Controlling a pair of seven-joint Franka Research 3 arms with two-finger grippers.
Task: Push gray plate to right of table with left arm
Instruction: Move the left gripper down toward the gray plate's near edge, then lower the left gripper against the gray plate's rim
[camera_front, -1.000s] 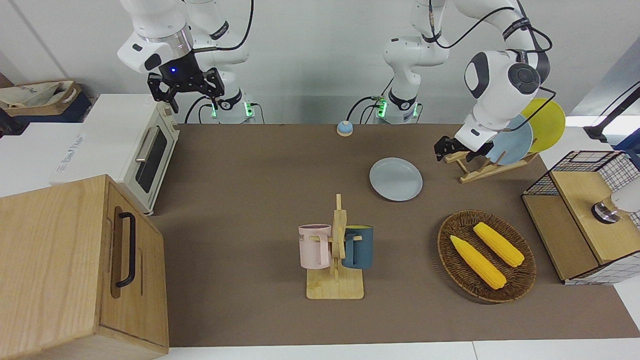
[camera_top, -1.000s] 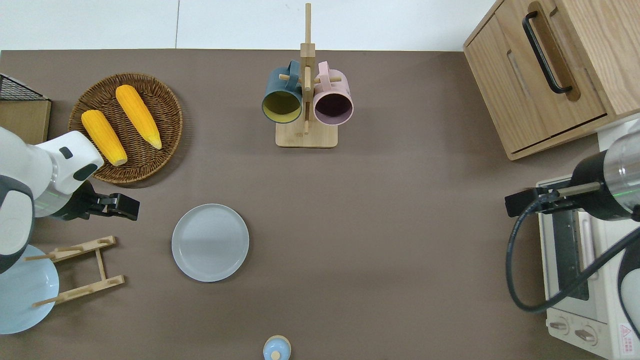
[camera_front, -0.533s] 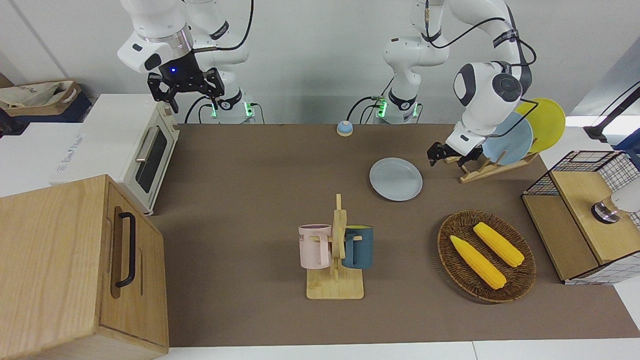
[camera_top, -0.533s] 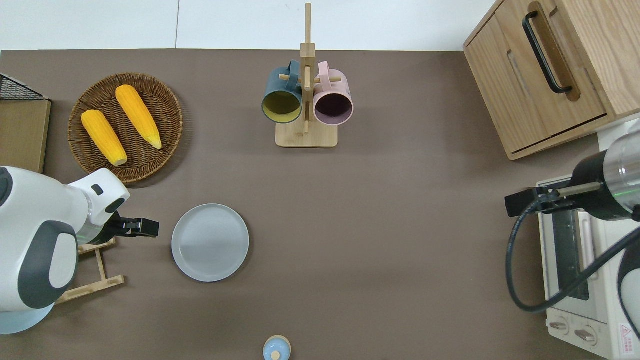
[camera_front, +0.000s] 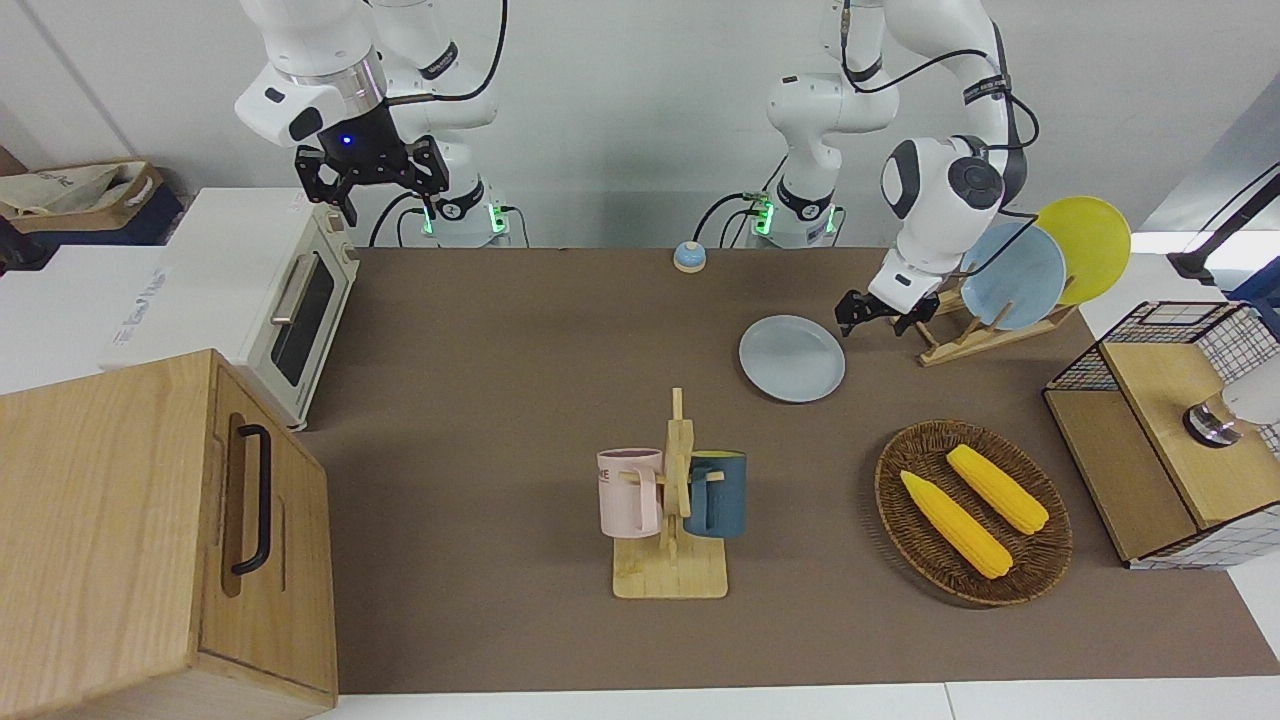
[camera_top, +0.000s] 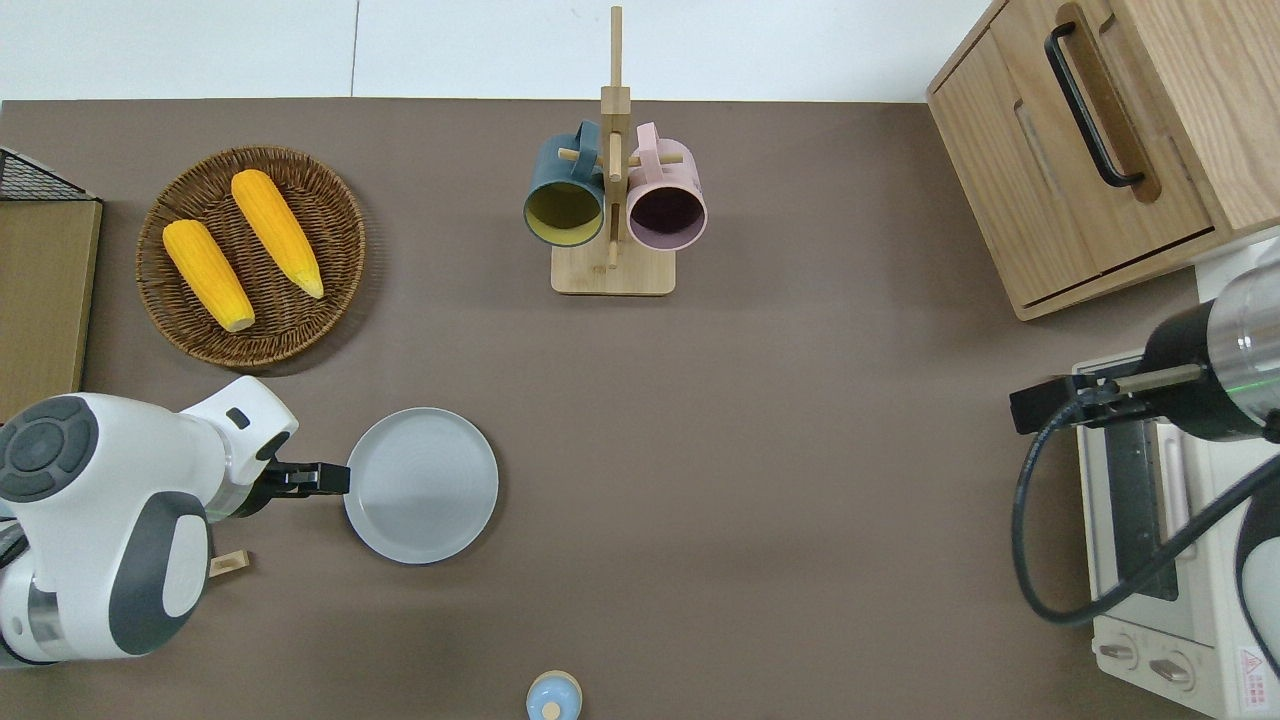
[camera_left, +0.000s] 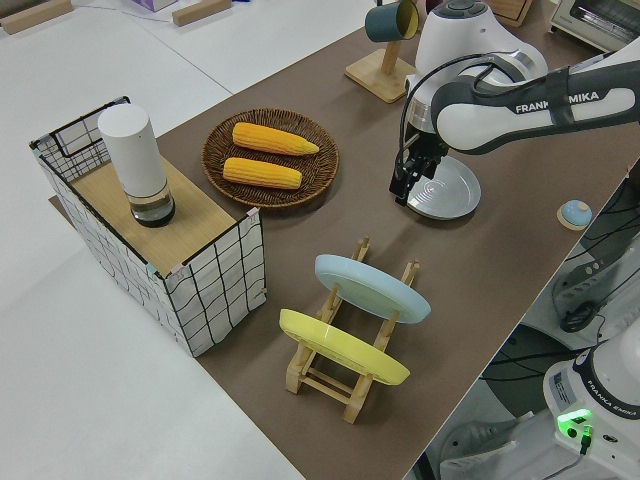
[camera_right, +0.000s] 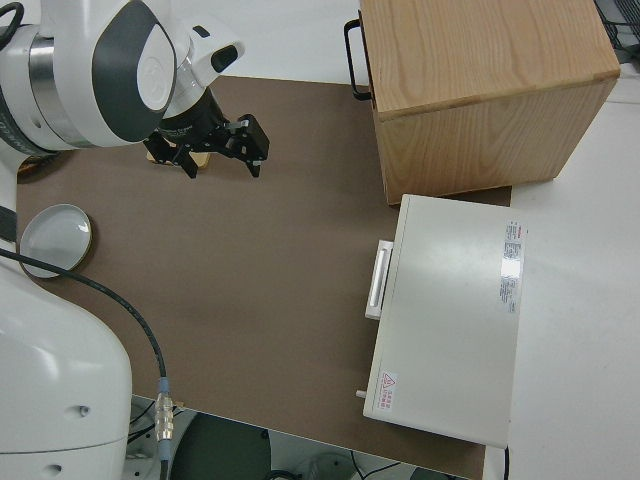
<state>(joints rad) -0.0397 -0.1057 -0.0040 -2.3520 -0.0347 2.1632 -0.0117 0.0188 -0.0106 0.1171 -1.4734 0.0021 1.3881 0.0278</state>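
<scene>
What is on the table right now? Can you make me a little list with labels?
plate to push: gray plate, flat on the table
working arm: left tool at the plate's rim, on the side toward the left arm's end
other arm: right tool, parked, fingers open
farther from the robots: mug rack with two mugs; basket holding two corn cobs
plate rack: sky-blue plate and yellow plate, standing on edge

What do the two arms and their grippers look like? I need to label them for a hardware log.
The left arm is white with dark gray round joint caps, black cabling and "FRANKA EMIKA" lettering; the left gripper is small and black. The right arm is white with a silver wrist band, a blue light and a black right gripper.
</scene>
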